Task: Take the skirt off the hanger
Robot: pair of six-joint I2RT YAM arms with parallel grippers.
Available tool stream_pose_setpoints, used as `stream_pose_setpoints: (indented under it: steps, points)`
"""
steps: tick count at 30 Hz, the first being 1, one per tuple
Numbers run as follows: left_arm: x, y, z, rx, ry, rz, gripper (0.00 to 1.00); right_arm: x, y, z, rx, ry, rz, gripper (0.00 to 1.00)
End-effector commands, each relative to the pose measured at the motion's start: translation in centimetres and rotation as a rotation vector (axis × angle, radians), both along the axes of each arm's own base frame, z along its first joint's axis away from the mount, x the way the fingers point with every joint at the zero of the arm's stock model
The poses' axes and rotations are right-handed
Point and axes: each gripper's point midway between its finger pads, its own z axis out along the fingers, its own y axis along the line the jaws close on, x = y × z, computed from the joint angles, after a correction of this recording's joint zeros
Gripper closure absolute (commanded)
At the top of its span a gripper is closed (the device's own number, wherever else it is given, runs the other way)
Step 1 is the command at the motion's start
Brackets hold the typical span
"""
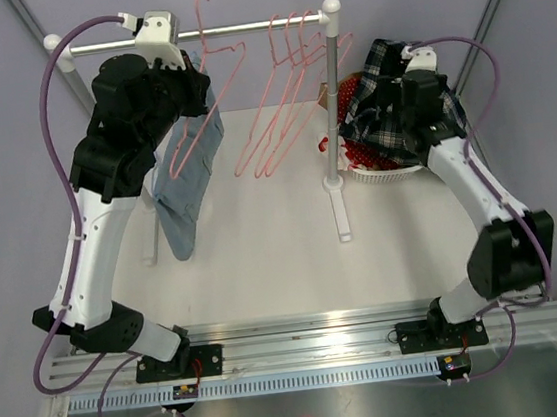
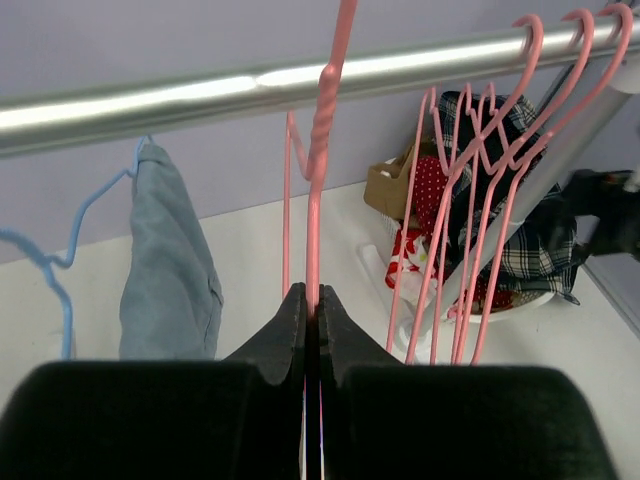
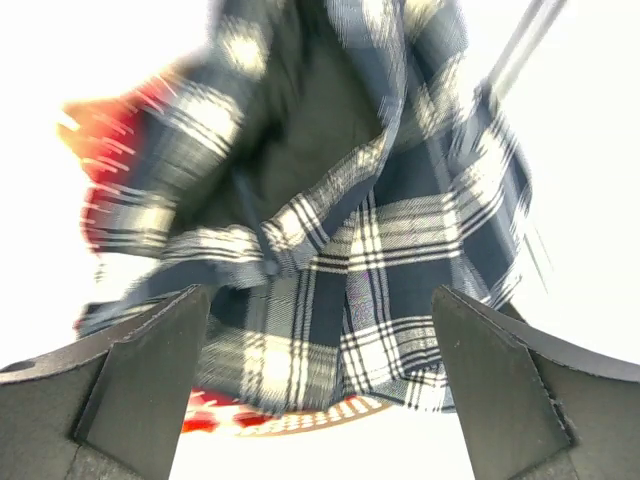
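Skirt (image 3: 350,260): navy-and-white plaid, off any hanger, heaped on the basket (image 1: 385,171) at the far right corner of the surface (image 1: 264,260), over a red garment (image 1: 351,94).

Right hand (image 3: 320,330): fingers spread wide on either side of the skirt, gripping nothing.

Left hand (image 2: 311,300): pressed together, pinching the neck of a bare pink hanger (image 2: 320,150) at the rail (image 1: 238,30). I cannot tell whether its hook is over the rail.

Judgement: the step in hand is the release, and the task is nearly finished. To do it well I would lift the right hand straight up, fingers wide, so that neither pad drags the plaid over the basket rim. The left pinch should hold until that hook sits on the rail.

Counts:
- skirt: 1
- basket: 1
- rail: 1
- pink hangers: 4, one held and the other three (image 1: 286,97) bunched near the rail's right end
- blue hanger (image 2: 40,265): 1, carrying a denim garment (image 1: 188,168) near the left end
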Motion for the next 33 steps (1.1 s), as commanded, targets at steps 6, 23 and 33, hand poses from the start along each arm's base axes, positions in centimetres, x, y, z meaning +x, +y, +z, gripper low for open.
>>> stream_pose_setpoints:
  steps: [6,23,33]
  points:
    - [2.2,-2.0,0.7,-0.078,-0.016,-0.019,1.00,-7.4,1.2,8.4,0.195,-0.296,0.065,0.00]
    - [-4.1,4.9,3.4,0.028,-0.066,0.124,0.10,-14.4,6.5,10.6,0.381,-0.232,0.363,0.00]
    - [-1.7,9.0,-0.2,0.102,0.000,0.282,0.03,-16.1,6.5,10.3,0.392,-0.223,0.371,0.01]
